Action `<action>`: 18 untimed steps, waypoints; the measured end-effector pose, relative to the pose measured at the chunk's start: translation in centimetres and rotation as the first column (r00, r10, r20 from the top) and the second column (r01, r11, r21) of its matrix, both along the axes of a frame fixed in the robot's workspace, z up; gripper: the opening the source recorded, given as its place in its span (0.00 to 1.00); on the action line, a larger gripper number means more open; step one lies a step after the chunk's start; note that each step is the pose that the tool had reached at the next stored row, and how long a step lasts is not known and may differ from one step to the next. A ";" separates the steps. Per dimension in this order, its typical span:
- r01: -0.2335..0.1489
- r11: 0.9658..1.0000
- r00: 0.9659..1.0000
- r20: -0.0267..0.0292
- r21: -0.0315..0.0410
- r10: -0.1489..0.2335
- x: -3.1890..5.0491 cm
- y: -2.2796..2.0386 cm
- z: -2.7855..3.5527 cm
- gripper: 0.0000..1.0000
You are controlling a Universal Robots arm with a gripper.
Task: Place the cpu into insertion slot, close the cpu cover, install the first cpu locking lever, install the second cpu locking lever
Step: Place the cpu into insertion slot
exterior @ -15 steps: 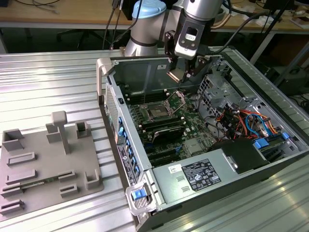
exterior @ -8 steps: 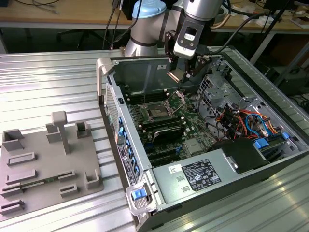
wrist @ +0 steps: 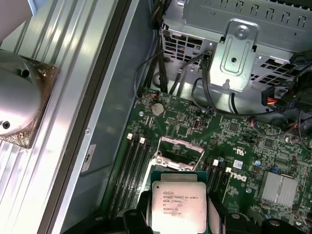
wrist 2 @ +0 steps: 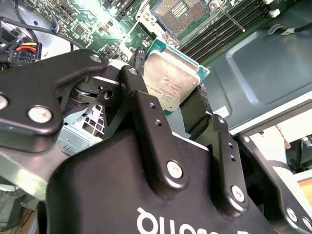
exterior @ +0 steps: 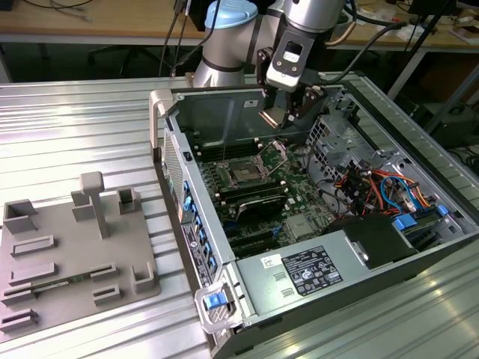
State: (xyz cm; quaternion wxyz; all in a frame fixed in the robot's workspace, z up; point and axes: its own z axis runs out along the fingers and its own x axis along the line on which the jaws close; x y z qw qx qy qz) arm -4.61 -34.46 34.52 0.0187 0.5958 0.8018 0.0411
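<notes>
Exterior view first: the gripper [exterior: 284, 112] hangs over the far part of the open pc case [exterior: 419, 247], clamped on the cpu [exterior: 271, 118]. So the chip is up in the air, above and a bit to the exterior view's right of the insertion slot [exterior: 245, 173]. The cpu cover [exterior: 278, 153] looks flipped up beside the socket, though I wouldn't swear to it. A gray fixture tray [exterior: 75, 254] sits well apart at the exterior view's left. Second wrist view: two black fingers [wrist 2: 139, 102] pinch the cpu [wrist 2: 170, 80] by its edges, silver face showing, and the insertion slot [wrist 2: 181, 10] lies bare further off on the green board [wrist 2: 83, 27]. First wrist view: same deal, cpu [wrist: 176, 207] in the grip, near the empty insertion slot [wrist: 179, 157] but apart from it. By my reckoning nothing's done yet: chip not seated, cover not closed, both levers left. Count: one cpu, one insertion slot, one cpu cover, one gripper; can't pick out the levers.
</notes>
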 end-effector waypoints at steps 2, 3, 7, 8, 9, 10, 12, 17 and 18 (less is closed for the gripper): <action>0.016 1.000 1.000 0.000 0.000 -0.016 0.00 0.00 -0.02 0.55; 0.025 1.000 1.000 0.000 0.000 -0.025 0.00 0.00 -0.03 0.55; 0.060 0.998 0.998 0.000 0.000 -0.060 0.00 0.00 -0.08 0.55; 0.068 0.998 0.998 0.000 0.000 -0.068 0.00 0.00 -0.09 0.55; 0.078 0.997 0.997 0.000 0.000 -0.078 0.00 0.00 -0.10 0.55; 0.086 0.996 0.996 0.000 0.000 -0.086 0.00 0.00 -0.11 0.55; 0.102 0.995 0.995 0.000 0.000 -0.102 0.00 0.00 -0.13 0.55; 0.145 0.989 0.989 0.000 0.000 -0.145 0.00 0.00 -0.19 0.55; 0.155 0.988 0.988 0.000 0.000 -0.155 0.00 0.00 -0.20 0.55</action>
